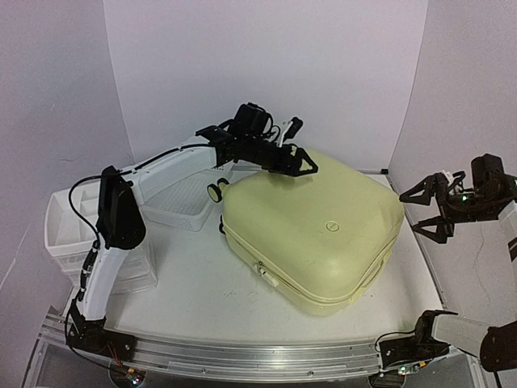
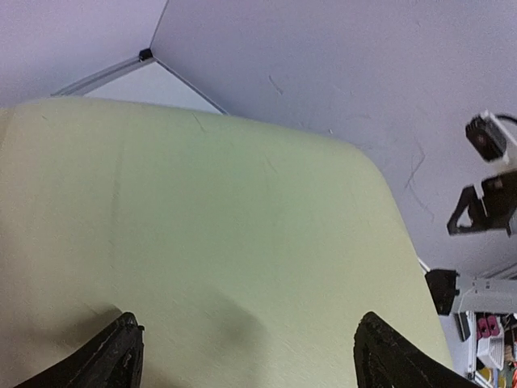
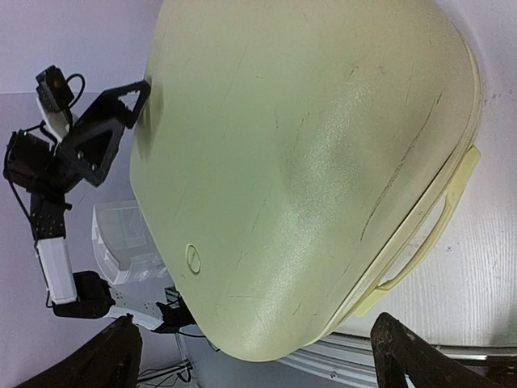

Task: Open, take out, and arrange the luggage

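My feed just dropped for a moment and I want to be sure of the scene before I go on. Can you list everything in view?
luggage: one, pale yellow hard shell, lying flat and closed in the middle of the table, wheels toward the left
mesh basket: one, white, behind and left of the luggage, under the left arm
drawer organizer: one, white plastic, at the table's left edge
table: one, white, under everything
left hand: one, black, open, over the luggage's far left corner; contact unclear
right hand: one, black, open, right of the luggage, apart from it, holding nothing
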You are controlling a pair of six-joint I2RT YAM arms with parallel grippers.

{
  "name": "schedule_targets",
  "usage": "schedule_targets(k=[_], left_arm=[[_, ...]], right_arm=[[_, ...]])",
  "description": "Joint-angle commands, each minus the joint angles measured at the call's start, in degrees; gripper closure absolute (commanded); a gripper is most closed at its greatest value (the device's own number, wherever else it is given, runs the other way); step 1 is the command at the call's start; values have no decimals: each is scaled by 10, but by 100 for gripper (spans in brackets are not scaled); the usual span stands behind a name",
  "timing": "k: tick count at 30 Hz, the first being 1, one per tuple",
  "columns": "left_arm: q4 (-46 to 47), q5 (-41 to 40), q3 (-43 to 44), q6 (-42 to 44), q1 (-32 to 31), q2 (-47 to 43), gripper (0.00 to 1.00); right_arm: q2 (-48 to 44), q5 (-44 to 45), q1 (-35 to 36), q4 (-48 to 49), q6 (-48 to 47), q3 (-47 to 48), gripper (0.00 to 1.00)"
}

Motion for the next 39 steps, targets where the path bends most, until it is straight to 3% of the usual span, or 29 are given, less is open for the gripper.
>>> schedule_targets(k=[1, 4, 7, 14, 18, 27, 34, 39], left_arm=[[-70, -155, -103, 74, -21, -168, 6], [-98, -332, -194, 20, -10, -261, 1], [-109, -377, -289, -57, 20, -336, 1], [-117, -360, -411, -190, 67, -395, 0], [-96, -259, -427, -272, 114, -369, 2], [3, -139, -419, -368, 111, -281, 26], [26, -135, -349, -336, 39, -223, 45], [26, -140, -312, -303, 5, -207, 49]], right_arm=[[19, 18, 4, -6, -30, 37, 2], [29, 23, 4, -6, -35, 56, 2], [37, 23, 4, -5, -37, 73, 2], [33, 19, 4, -8, -35, 93, 2], [19, 16, 4, -10, -31, 86, 2], [-9, 18, 4, -17, -31, 66, 2], [-9, 19, 4, -18, -36, 64, 2], [-2, 18, 4, -18, -37, 68, 2]])
